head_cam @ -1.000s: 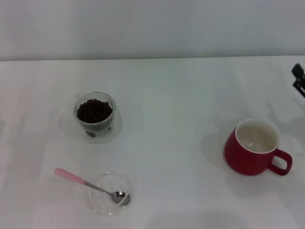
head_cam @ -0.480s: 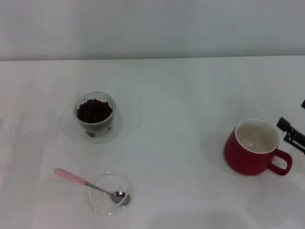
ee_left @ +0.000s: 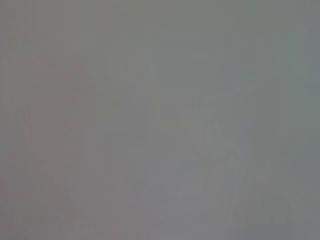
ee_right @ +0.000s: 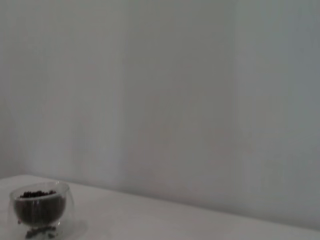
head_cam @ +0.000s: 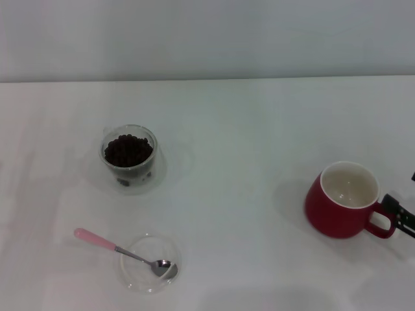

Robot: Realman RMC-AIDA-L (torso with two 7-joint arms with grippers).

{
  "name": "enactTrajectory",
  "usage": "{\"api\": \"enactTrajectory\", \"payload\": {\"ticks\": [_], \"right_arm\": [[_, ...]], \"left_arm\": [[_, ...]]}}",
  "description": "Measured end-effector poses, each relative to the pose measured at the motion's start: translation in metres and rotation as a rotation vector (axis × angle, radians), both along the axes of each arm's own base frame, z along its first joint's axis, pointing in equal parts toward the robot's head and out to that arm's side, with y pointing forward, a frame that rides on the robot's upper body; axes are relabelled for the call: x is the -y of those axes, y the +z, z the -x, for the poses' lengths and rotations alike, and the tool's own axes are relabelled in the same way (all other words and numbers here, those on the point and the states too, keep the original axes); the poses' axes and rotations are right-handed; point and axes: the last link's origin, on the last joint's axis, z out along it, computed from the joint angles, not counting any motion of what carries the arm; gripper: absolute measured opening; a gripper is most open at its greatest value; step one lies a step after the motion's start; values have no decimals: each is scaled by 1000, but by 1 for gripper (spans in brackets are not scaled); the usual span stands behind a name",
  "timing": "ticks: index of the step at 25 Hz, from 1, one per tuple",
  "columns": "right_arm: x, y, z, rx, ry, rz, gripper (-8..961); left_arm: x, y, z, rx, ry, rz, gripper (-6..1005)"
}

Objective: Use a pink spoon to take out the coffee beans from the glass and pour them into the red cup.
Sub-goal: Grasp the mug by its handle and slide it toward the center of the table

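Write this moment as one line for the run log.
right gripper: beside red cup handle | pink spoon: in dish | glass: full | left: unseen

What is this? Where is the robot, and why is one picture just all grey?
The robot is behind the cameras, so you mostly see what it sees. The top picture comes from a camera on its head, looking down at a white table. On it stand a small glass full of coffee beans, a red cup that looks empty inside, and a pink spoon resting with its shiny end in a flat clear dish. The black bit at the edge, right by the red cup's handle, is the right gripper, the robot's hand. It holds nothing. The other two pictures come from cameras on its wrists. The left one shows only plain grey. The right one sees the glass and a wall.
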Motion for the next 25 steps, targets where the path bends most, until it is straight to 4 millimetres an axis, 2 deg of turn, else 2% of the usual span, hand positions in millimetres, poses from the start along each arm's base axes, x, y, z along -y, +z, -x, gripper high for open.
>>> {"api": "enactTrajectory", "payload": {"ticks": [11,18,25], "right_arm": [[19,-13,-5,-2,-40,52,840],[14,-31,-5,25,-68,99,836],[6,-35,-7,52,-97,78,832]], "left_arm": [[-2,4,-1,-11,-7,-8,761],[-4,2,-3,-8,-11,-6,761],[-1,2,-1,-8,-4,-6,762]]}}
